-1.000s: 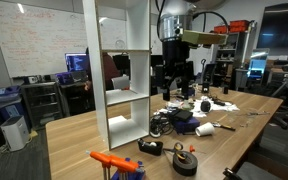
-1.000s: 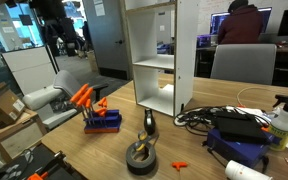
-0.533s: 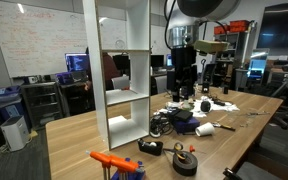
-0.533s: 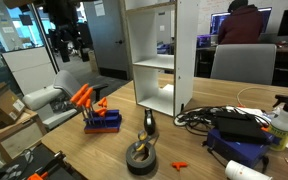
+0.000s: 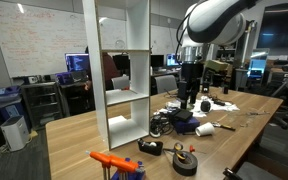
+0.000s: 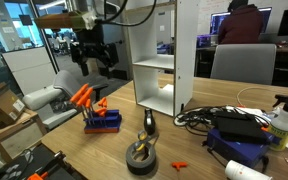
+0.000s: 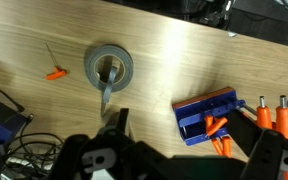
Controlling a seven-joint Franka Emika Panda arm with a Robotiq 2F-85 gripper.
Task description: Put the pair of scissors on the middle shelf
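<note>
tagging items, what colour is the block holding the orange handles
The block is blue, clearest in the wrist view.

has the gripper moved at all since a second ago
Yes. In an exterior view the gripper has shifted right and lower, ending nearer the shelf unit than it was.

Place: shared office-lab workspace
Evidence: written-on whiteboard (image 5: pixel 29 40), computer monitors (image 5: pixel 76 64), office chair (image 6: pixel 242 62), long wooden table (image 5: pixel 69 140)
</note>
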